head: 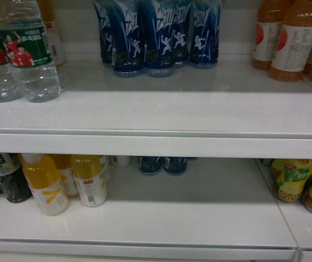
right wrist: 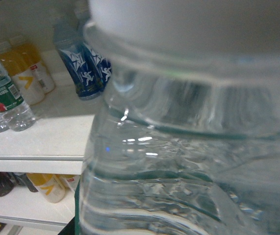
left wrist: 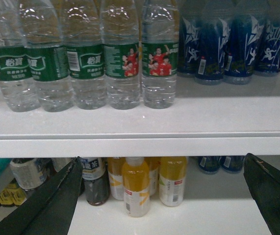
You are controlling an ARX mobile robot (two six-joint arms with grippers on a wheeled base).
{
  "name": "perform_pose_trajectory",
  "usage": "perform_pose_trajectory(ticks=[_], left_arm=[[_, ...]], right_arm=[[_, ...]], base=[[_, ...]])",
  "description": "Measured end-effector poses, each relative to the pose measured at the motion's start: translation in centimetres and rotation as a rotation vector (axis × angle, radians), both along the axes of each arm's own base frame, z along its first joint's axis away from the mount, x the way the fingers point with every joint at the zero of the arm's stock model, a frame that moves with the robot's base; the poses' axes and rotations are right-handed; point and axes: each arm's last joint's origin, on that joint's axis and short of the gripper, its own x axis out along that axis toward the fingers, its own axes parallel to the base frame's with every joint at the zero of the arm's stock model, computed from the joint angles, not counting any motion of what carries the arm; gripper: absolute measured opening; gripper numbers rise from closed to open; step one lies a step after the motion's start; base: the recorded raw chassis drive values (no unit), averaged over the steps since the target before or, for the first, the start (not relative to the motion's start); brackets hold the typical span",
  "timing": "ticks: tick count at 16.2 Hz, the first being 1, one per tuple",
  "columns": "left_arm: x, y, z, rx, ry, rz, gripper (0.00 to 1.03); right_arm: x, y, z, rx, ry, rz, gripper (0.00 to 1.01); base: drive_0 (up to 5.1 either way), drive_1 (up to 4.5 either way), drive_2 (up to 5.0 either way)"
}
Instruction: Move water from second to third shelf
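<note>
**Water bottle close at the right wrist, left jaws spread**

At my left gripper [left wrist: 164,196] the jaws stand wide apart, empty, facing five water bottles [left wrist: 159,54] in the upper left. One water bottle [right wrist: 189,147] fills the right wrist frame, presumably carried; I cannot tell that grip. Two show upper left, head view.

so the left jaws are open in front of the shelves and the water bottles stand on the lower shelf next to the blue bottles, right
Not quite. The left wrist view shows the water bottles on the upper shelf, not the lower one. They do stand beside the blue bottles, and the left gripper does have its jaws open in front of the shelves.
</note>
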Motion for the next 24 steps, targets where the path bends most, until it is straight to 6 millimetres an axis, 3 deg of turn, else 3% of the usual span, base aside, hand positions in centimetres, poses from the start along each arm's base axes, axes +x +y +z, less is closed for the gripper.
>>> perform_pose_trajectory(ticks=[24], left_arm=[[0.0, 0.0, 0.02, 0.0, -0.002, 0.0, 0.98]], right_arm=[[-0.06, 0.0, 0.05, 0.0, -0.005, 0.0, 0.43]], base=[[-4.5, 2.16, 2.2]])
